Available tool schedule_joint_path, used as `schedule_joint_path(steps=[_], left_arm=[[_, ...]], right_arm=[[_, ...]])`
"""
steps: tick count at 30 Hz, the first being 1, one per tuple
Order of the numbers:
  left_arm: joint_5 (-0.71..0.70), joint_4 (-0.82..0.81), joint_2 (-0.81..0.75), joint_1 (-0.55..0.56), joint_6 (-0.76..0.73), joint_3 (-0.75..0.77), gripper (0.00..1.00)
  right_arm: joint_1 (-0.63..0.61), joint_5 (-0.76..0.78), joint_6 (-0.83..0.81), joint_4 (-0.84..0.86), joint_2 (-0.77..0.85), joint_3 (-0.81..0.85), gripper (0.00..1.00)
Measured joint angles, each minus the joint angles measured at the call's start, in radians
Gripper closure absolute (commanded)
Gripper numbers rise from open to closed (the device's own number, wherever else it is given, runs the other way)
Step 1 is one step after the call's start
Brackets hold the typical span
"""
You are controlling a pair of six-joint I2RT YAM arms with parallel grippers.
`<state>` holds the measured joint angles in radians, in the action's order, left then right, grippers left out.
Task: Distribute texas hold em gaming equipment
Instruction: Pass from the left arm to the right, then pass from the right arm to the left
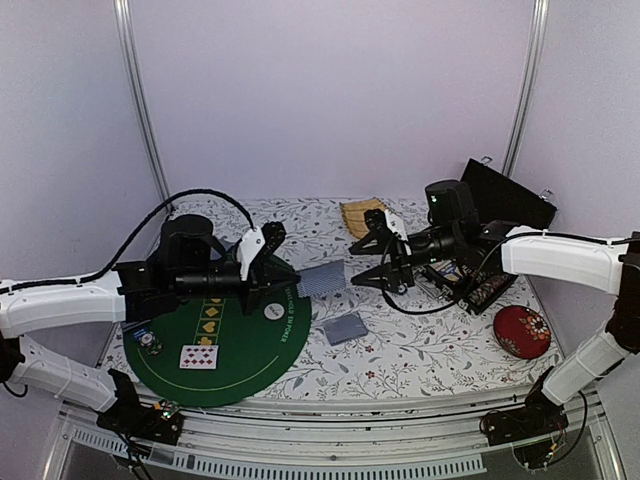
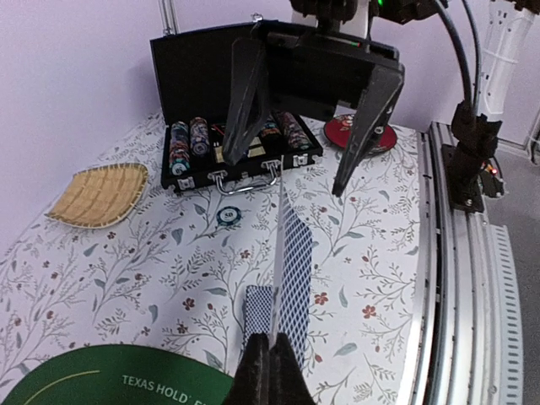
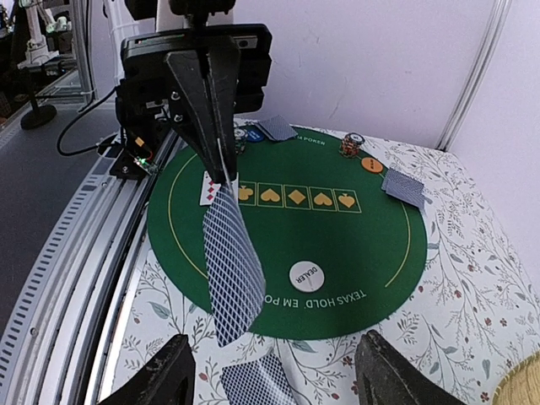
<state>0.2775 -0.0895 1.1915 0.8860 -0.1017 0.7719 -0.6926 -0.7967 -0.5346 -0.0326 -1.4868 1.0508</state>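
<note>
Top external view shows you the left gripper (image 1: 288,270) shut tight on a card (image 1: 322,278). It holds the card up in the air, just past the edge of the green mat (image 1: 230,375). The right gripper (image 1: 360,265) faces it from the other side. Its jaws are wide open, one on each side of the card, and they do not touch it.

From the left wrist you see the card almost edge-on, standing up from the shut gripper, with its blue back turned to the right. From the right wrist you see that same blue back hanging between you and the mat.

Under the held card, a loose card (image 1: 347,328) lies flat and face down on the flowery table (image 1: 400,350).

On the mat you can see face-up cards (image 1: 198,357) with red pips near the front edge. You can also see a white dealer button (image 3: 305,275), a small stack of chips (image 3: 353,145) and an orange token (image 3: 372,164) just beside it.

A teal token (image 2: 229,216) lies on the table just in front of the black case (image 2: 194,51). The case is open, with rows of round tokens inside. The tan tray (image 2: 97,194) sits to one side of the case, and the red cushion (image 1: 522,332) sits near the right arm
</note>
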Motion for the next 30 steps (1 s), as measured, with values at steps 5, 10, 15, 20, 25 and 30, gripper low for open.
schedule_joint_path(steps=[5,10,15,20,25,30], left_arm=[[-0.048,-0.006,-0.022,0.013,-0.055,-0.003,1.00],[-0.062,-0.003,-0.022,0.025,-0.074,-0.003,1.00],[-0.071,-0.014,-0.023,0.029,-0.060,-0.003,0.62],[-0.111,-0.011,-0.021,0.016,0.069,0.008,0.41],[-0.045,0.053,-0.011,-0.103,0.241,0.107,0.48],[0.089,0.066,0.058,-0.221,0.452,0.212,0.38]], right_arm=[[-0.042,-0.025,0.057,0.046,-0.052,0.023,0.61],[-0.075,-0.043,0.085,0.069,-0.086,0.035,0.98],[-0.077,-0.016,0.093,0.069,-0.090,0.050,0.98],[-0.112,0.230,-0.037,0.109,0.000,-0.019,0.98],[-0.220,0.544,-0.440,0.366,0.133,-0.233,0.98],[-0.265,0.698,-0.871,0.669,0.116,-0.361,0.98]])
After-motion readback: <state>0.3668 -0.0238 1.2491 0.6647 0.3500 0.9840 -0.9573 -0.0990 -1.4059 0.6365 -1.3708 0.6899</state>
